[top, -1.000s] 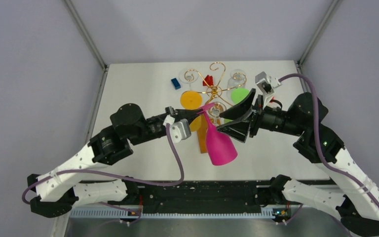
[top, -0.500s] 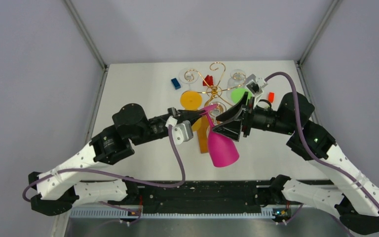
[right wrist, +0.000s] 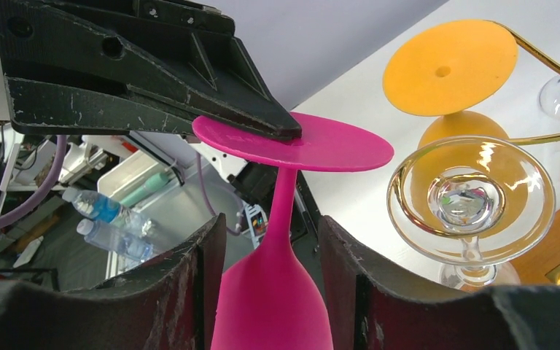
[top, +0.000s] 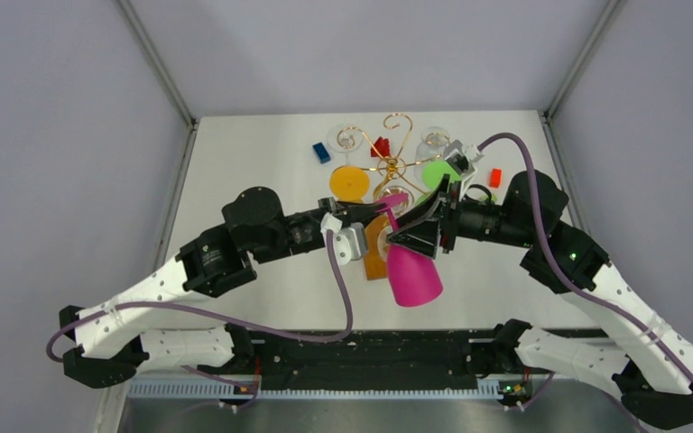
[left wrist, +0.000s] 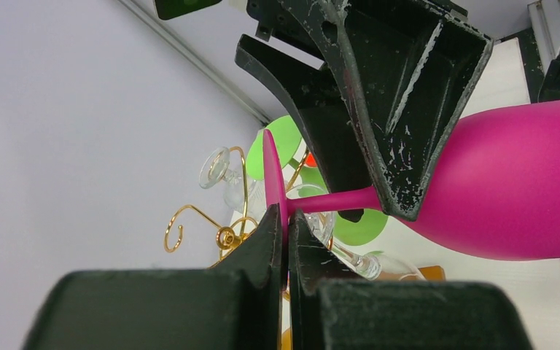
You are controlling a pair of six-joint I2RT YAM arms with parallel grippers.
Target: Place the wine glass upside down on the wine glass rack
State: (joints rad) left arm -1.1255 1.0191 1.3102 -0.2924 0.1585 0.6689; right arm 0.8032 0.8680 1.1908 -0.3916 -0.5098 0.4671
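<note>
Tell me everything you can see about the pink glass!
The pink wine glass is matte magenta all over and looks like plastic. It has a flat round foot, a thin stem and a long bowl. It is not upright: its foot points toward the gold rack and its bowl points back toward the arm bases. The left gripper pinches the rim of the foot. The right gripper has a finger on either side of the bowl, just below the stem. Whether they press it, I cannot tell.

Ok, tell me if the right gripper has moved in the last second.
Yes. The right gripper slid left in the top view, uncovering the red block right of the rack.
</note>
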